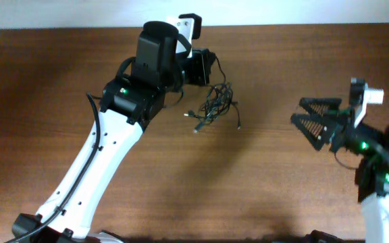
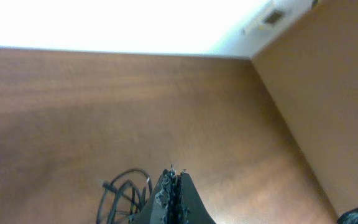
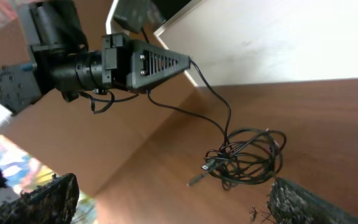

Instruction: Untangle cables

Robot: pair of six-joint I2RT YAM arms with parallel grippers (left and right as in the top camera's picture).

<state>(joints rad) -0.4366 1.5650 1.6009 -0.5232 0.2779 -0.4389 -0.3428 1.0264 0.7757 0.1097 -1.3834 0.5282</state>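
The cables (image 1: 218, 101) are thin black cords in a loose tangled bundle at the back middle of the wooden table (image 1: 282, 196). Silver-tipped plugs stick out at the bundle's lower left. My left gripper (image 1: 213, 67) is just behind the bundle and shut on one strand. In the right wrist view that strand runs from the left gripper's tip (image 3: 186, 60) down to the cables (image 3: 247, 158). The left wrist view shows the left gripper (image 2: 174, 175) with its jaws pressed together and cable loops (image 2: 126, 194) to their left. My right gripper (image 1: 297, 111) is open, empty and well to the right of the bundle; its fingers (image 3: 303, 202) frame the bundle.
The table's back edge meets a white wall (image 1: 282, 12) right behind the left gripper. The left arm's white link (image 1: 100, 169) slants across the left half of the table. A brown side panel (image 2: 328, 93) shows in the left wrist view.
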